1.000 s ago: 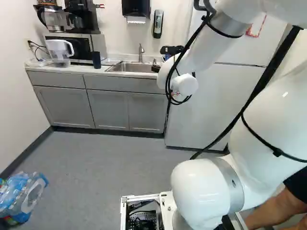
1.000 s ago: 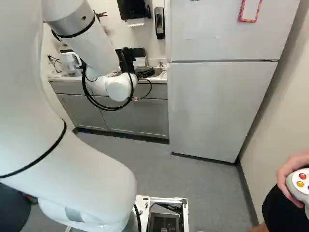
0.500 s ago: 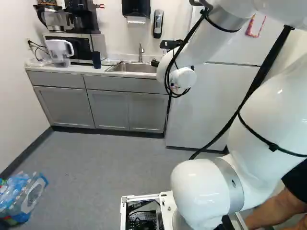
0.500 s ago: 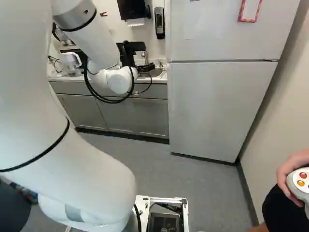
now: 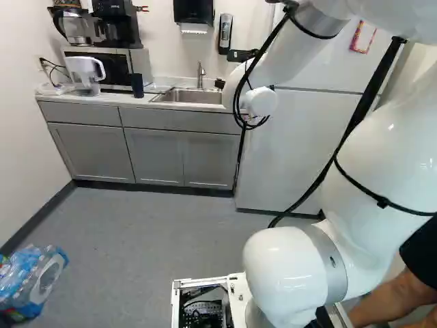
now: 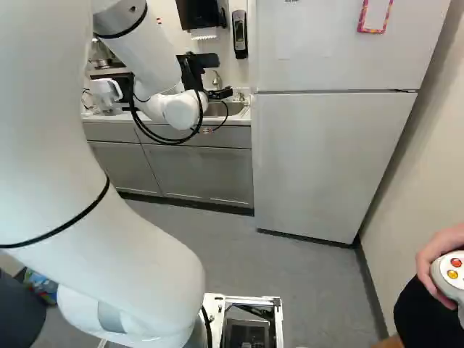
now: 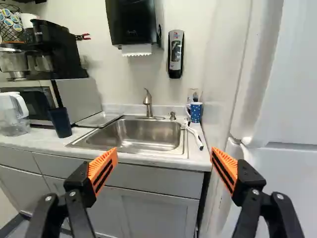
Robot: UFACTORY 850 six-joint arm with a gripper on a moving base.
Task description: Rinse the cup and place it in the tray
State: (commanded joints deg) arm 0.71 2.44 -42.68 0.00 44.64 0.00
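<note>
**Choosing the cup, coming in level**

The gripper (image 7: 164, 151) is facing the sink (image 7: 127, 134), its fingers standing wide apart, holding nothing. The dark cup (image 7: 60, 122) is standing near the counter's (image 7: 37, 142) front edge, beside the tray (image 7: 99, 120); the spotted mug (image 7: 195, 112) is sitting by the back corner at the fridge (image 6: 326, 159). Either may be meant. Good reaching is coming in level, straddling squarely, closing gently.
</note>
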